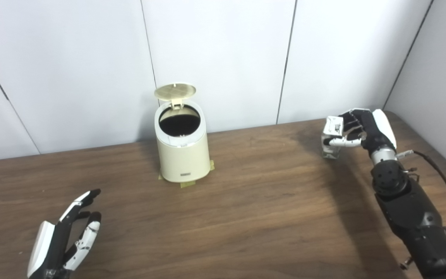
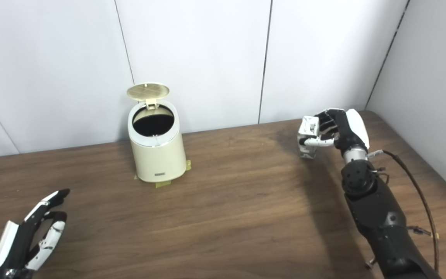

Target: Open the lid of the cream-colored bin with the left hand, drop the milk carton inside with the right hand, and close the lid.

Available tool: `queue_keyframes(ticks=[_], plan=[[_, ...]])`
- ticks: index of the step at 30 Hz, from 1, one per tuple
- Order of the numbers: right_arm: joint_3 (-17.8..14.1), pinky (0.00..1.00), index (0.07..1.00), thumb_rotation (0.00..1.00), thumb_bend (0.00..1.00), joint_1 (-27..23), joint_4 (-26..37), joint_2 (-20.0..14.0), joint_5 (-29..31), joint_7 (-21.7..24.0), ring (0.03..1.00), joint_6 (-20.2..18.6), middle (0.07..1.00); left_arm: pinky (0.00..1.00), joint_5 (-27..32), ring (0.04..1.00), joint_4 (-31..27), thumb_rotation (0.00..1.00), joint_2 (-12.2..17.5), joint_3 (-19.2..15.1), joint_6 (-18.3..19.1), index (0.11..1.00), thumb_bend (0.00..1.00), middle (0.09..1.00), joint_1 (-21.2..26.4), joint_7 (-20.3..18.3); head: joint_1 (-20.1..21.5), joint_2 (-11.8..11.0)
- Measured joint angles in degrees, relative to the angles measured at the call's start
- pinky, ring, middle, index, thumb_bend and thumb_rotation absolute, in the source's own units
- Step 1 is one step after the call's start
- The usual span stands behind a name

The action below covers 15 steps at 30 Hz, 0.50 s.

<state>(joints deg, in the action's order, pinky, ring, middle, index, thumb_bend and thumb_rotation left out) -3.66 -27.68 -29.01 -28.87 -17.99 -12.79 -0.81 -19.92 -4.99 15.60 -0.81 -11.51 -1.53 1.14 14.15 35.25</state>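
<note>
Left eye view is showing you the cream bin (image 1: 183, 149) standing at the back of the worktop (image 1: 246, 209), its lid (image 1: 175, 91) tipped up and the mouth open. Your right robot hand (image 1: 356, 130) is grasping the milk carton (image 1: 332, 136) above the worktop's right side, well apart from the bin. Your left robot hand (image 1: 66, 240) is hanging released, fingers spread, near the front left.
</note>
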Motion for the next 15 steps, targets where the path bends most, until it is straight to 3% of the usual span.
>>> queue_keyframes(ticks=[15], plan=[[0.79,0.36,0.491,0.0,0.52,0.17,9.63,1.68,-0.21,2.23,0.439,0.66,0.488,0.77,-0.1,0.857,0.64,0.79,0.03,0.0,-0.03,0.856,0.31,0.876,0.53,0.08,-0.09,-0.35]])
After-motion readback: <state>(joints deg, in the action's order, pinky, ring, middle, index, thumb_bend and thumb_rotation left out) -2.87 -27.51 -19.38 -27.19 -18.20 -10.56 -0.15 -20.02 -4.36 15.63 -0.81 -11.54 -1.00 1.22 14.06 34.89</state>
